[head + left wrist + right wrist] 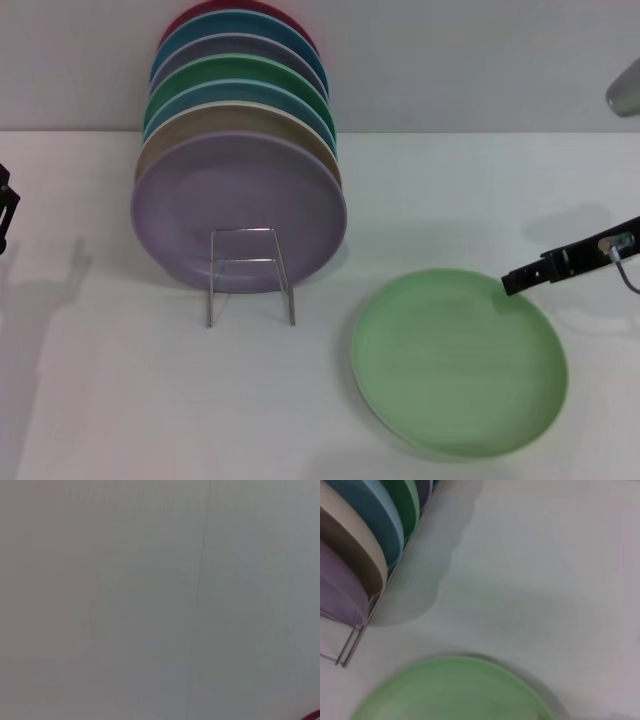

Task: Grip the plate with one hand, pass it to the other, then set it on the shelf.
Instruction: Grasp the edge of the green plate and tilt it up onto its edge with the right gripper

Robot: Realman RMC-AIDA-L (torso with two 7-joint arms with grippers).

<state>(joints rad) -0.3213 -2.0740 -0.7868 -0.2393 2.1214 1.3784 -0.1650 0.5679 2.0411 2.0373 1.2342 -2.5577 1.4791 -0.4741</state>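
Observation:
The pale mint-green plate (pixel 458 362) lies flat on the white table at the front right; it also shows in the right wrist view (pixel 455 690). The silvery wire shelf (pixel 249 272) stands at centre left, its squarish front loop in front of a lilac plate (pixel 240 210); its wire also shows in the right wrist view (pixel 350 647). My right gripper (pixel 512 281) reaches in from the right, its dark tip at the plate's far right rim. My left gripper (pixel 5 210) sits at the far left edge, away from the plate.
Several plates stand upright in the rack behind the lilac one: tan (pixel 235 128), blue, darker green (pixel 240 75), lilac, blue and red. The white table (pixel 120 400) runs to a pale wall behind. The left wrist view shows a blank pale surface and a bit of red rim at the bottom right corner.

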